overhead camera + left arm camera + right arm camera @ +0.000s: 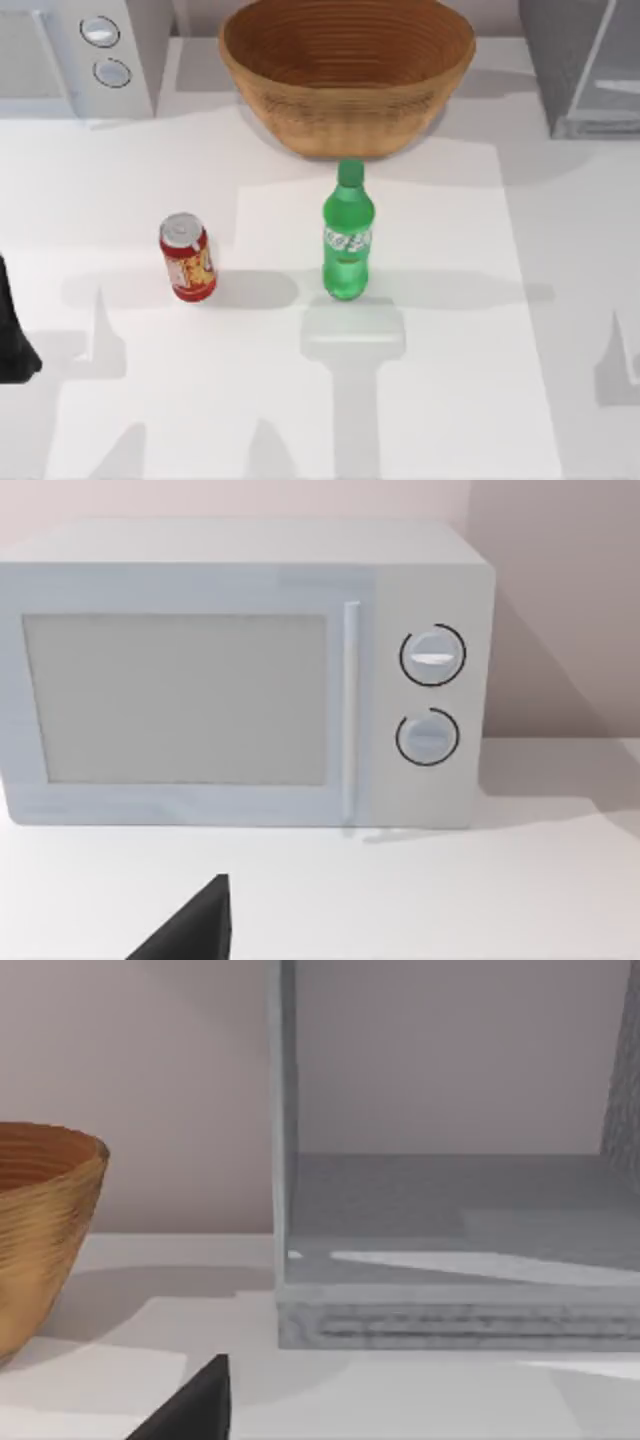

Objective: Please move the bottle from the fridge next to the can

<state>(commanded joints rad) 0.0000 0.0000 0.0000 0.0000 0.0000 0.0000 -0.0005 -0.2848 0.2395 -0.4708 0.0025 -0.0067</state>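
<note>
Left arm (pixel 15 330) sits at the table's left edge. Left gripper (pixel 190 930) faces the microwave (pixel 240 680), and we cannot tell whether it is open or closed. Next comes the can (pixel 187 258), upright on the table (pixel 100 420). Right of it, near but with a clear gap, stands the bottle (pixel 347 235), out of the fridge (pixel 585 70), upright with its long axis vertical and cap up, just in front of the basket (pixel 345 75). The fridge is at the far right corner. Right gripper (pixel 190 1410) points at its open compartment, and again we cannot tell its state. We judge the bottle lies left of the right gripper and right of the left arm. The can stands between the left arm and the bottle, so the right arm looks like the cleaner reach if the gap needs closing. The top view gives the can-bottle gap. The right wrist view gives the fridge interior (pixel 450 1220) and basket side (pixel 40 1230).
</note>
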